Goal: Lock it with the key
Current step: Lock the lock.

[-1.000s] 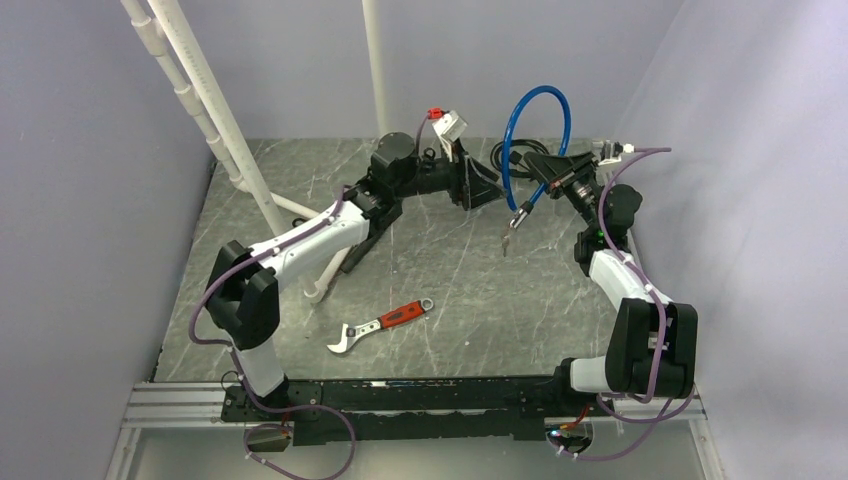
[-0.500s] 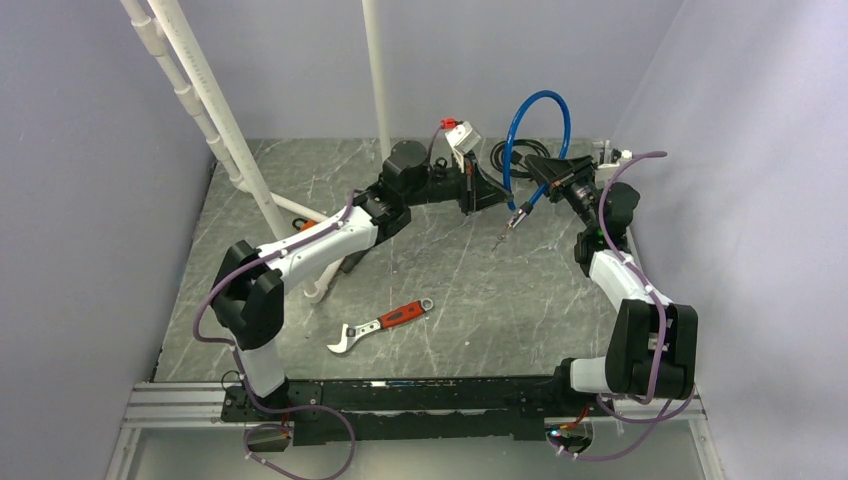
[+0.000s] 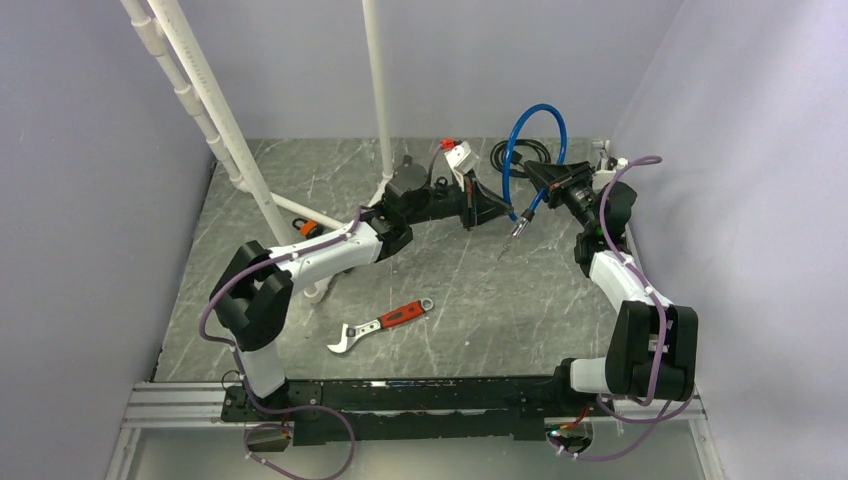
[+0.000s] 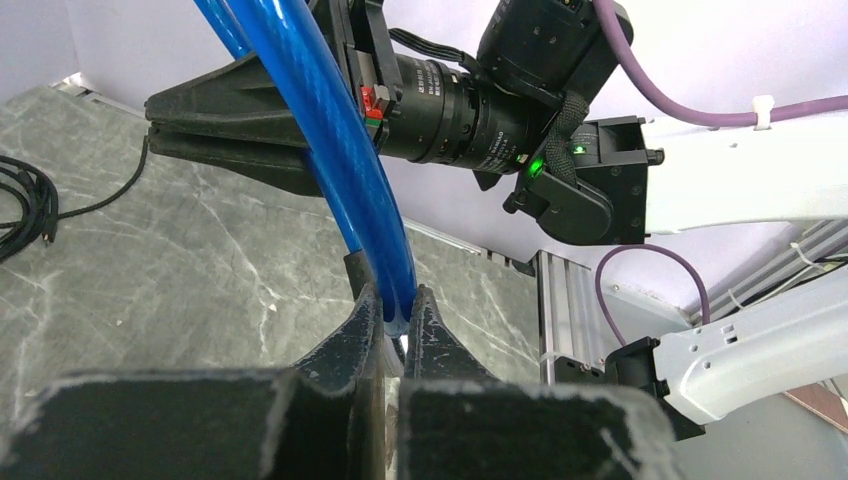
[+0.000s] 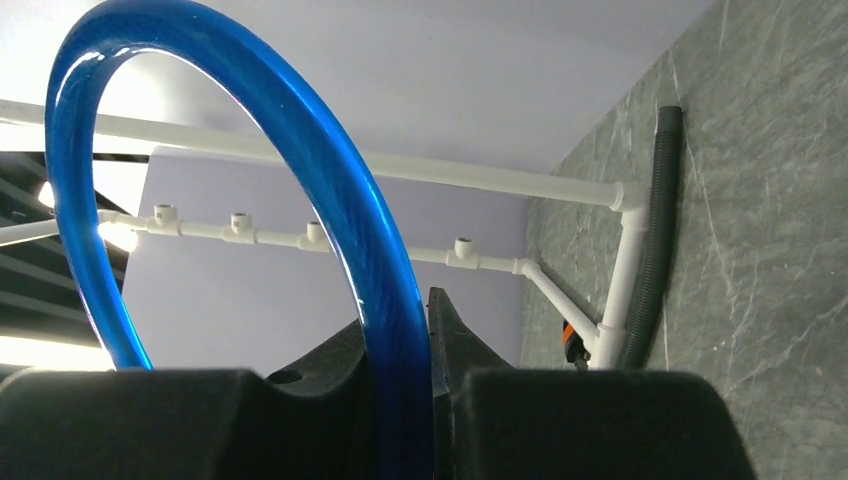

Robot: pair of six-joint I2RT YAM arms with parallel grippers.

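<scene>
The lock is a blue cable loop (image 3: pixel 530 120) held up over the far right of the table. My right gripper (image 3: pixel 531 168) is shut on one side of it; in the right wrist view the cable (image 5: pixel 330 180) runs down between that gripper's (image 5: pixel 400 315) jaws. My left gripper (image 3: pixel 507 212) reaches in from the left and is shut on the cable's other, lower end (image 4: pixel 385 240), which is pinched between the left gripper's (image 4: pixel 397 302) fingertips. A thin dark piece (image 3: pixel 519 228) hangs just below that end. I cannot make out the key for certain.
A red-handled wrench (image 3: pixel 380 323) lies on the grey table in front of the arms. White pipe frames (image 3: pixel 225 120) stand at the back left, with an orange fitting (image 3: pixel 312 229) near their foot. Black cord (image 3: pixel 522 152) is coiled at the back, and a black ribbed hose (image 5: pixel 652 250) lies by the pipes.
My left arm has moved a little at the blue cable and its gripper has shut on the lower end. The loop has drawn narrower. The right gripper has kept its hold.
</scene>
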